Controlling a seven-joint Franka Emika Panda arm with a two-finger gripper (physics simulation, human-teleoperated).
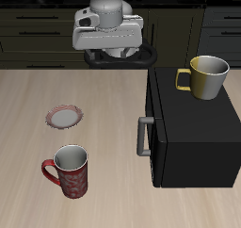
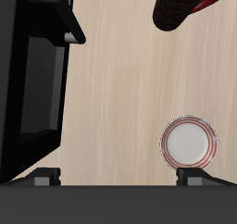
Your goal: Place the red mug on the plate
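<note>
The red mug stands upright on the table near its front edge, speckled dark red with a grey-white inside and its loop handle pointing away from the black box. It also shows partly in the wrist view. The plate, small and white with a red-brown rim, lies a little farther back than the mug and also shows in the wrist view. My gripper hangs high above the back of the table, far from both. In the wrist view the gripper is open and empty, with its fingertips wide apart.
A large black box with a grey handle stands on the table beside the mug and plate, and also shows in the wrist view. A yellow-olive mug stands on top of it. Dark cabinets run behind the table.
</note>
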